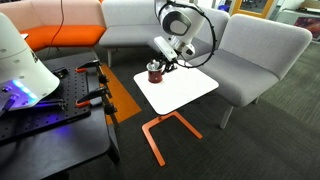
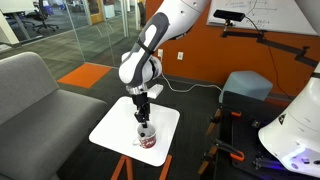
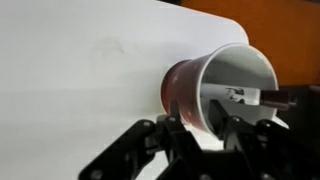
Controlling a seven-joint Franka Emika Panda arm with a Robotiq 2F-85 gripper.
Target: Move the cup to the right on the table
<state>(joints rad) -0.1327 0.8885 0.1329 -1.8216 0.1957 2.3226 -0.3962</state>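
The small dark red-brown cup (image 1: 154,73) with a pale rim is at a corner of the white table top (image 1: 190,88), close to its edge. In an exterior view the cup (image 2: 147,137) is near the table's (image 2: 112,130) edge. My gripper (image 1: 161,64) comes down on it from above (image 2: 144,121). In the wrist view the cup (image 3: 185,88) shows its white inside, and my gripper (image 3: 205,125) has one finger outside the wall and one inside, closing on the rim. The cup rests on the top.
Grey sofa seats (image 1: 255,55) wrap around the table, with an orange seat (image 1: 60,38) behind. A black workbench (image 1: 50,125) with clamps stands beside the table. The table's orange leg and base (image 1: 160,128) rest on the carpet.
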